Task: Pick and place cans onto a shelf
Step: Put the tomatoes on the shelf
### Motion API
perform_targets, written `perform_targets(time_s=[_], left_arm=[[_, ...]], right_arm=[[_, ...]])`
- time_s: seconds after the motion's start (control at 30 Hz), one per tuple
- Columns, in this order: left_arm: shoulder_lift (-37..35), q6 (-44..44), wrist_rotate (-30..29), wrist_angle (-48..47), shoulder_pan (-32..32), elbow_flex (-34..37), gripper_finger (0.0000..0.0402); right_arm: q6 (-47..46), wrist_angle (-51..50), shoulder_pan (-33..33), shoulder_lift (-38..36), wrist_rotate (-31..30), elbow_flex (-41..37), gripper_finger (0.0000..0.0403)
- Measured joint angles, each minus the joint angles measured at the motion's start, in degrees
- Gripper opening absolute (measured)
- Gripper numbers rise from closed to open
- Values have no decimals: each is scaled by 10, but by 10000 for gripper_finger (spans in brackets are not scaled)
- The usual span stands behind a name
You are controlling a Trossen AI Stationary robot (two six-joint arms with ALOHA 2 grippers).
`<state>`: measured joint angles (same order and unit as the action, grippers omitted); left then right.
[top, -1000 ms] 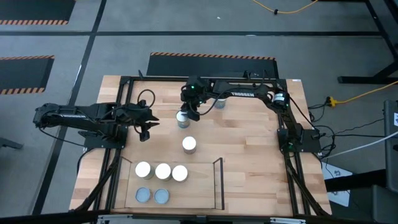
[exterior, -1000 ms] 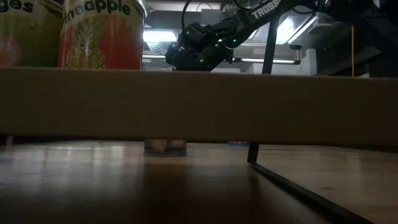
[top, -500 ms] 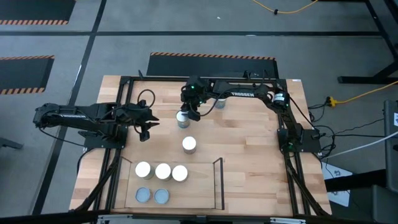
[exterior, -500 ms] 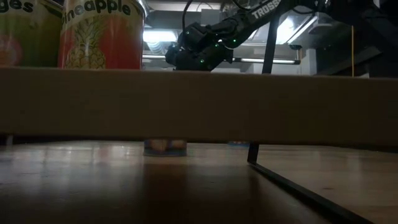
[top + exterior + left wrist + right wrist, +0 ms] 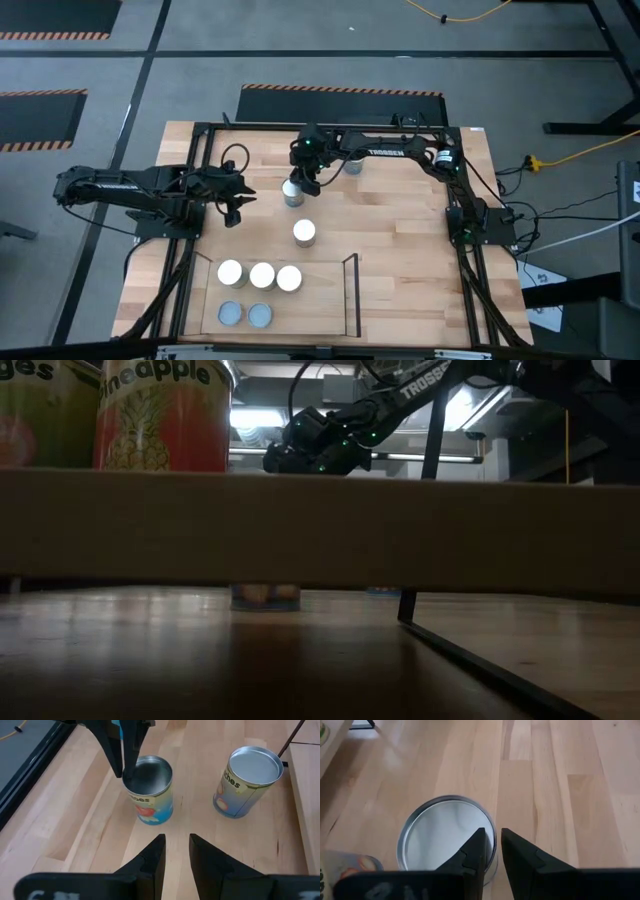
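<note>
A silver-topped can (image 5: 294, 192) stands near the counter's (image 5: 400, 250) far edge, the right tool (image 5: 303, 183) over its rim, fingers narrowly apart, one tip inside. The left tool (image 5: 243, 200) hangs near the left edge, slightly parted, empty. Five cans (image 5: 261, 275) sit on the shelf (image 5: 325, 298).

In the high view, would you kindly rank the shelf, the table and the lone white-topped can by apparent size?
1. The table, plainly largest.
2. The shelf, filling only part of the table's near side.
3. The lone white-topped can, far smallest.
</note>
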<state>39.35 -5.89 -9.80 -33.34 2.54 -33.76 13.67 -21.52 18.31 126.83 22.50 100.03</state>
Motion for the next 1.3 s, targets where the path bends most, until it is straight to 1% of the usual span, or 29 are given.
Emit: perform_targets(time_s=[0.1,0.17,0.33,0.67,0.77,0.93,1.13,1.3], left_arm=[[0,0,0,0,0,0,79],[0,0,0,0,0,0,79],[0,0,0,0,0,0,79],[0,0,0,0,0,0,79],[0,0,0,0,0,0,79],[0,0,0,1,0,0,79],[0,0,0,1,0,0,79],[0,0,0,0,0,0,79]], right_arm=[[-14,-1,0,0,-1,0,65],[-22,-3,0,0,-1,0,55],[-35,-3,0,1,-2,0,11],[-42,-24,-1,-19,-11,-4,3],[-42,-37,-1,-38,-15,-4,2],[-42,-93,-2,-83,-28,-3,2],[-47,-158,-10,-158,-28,-3,1],[-99,-214,-36,-226,-43,-3,1]])
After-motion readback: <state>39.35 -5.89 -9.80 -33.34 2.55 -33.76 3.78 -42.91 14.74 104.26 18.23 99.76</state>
